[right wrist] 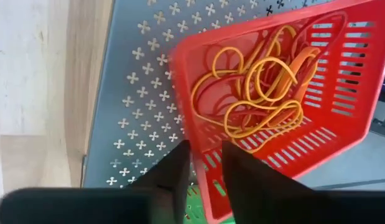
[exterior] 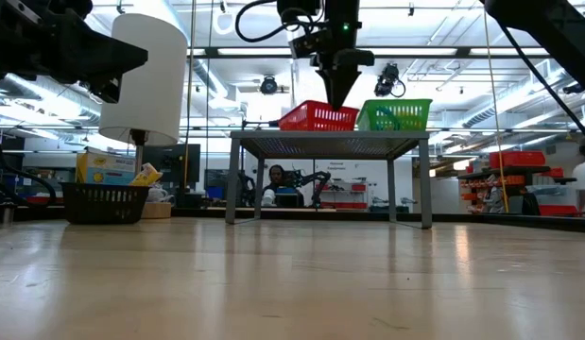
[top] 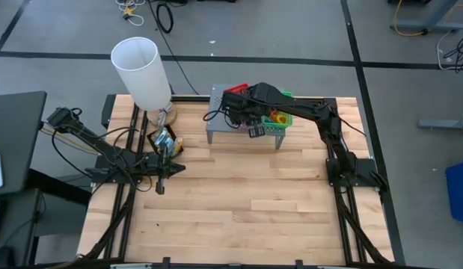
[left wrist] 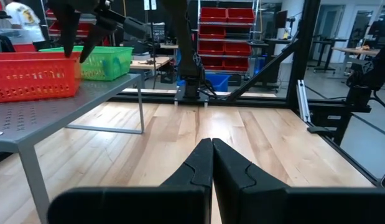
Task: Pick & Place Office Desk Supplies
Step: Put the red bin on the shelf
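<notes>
A red mesh tray (right wrist: 273,118) holding orange rubber bands (right wrist: 260,87) sits on the grey perforated stand (top: 220,127), next to a green mesh tray (exterior: 394,115). My right gripper (right wrist: 206,165) points down at the red tray's end nearest the green tray, closing on its wall. A black basket (exterior: 105,201) with a yellow-green crayon box (exterior: 108,168) stands on the table at the left. My left gripper (left wrist: 212,155) is shut on nothing and hovers over the table near that basket. My right gripper is closing on the red tray's side wall (right wrist: 208,155) near a corner, one finger inside the tray and one outside. The fingers come from above, pointing down. In the low view the tray's bottom (exterior: 316,127) lies level on the stand's top.
A tall white lampshade (top: 141,71) stands at the table's far left, beside the black basket. The stand takes up the far middle of the table. Bare wood (top: 246,209) stretches across the near half. A person (exterior: 276,179) sits in the room beyond.
</notes>
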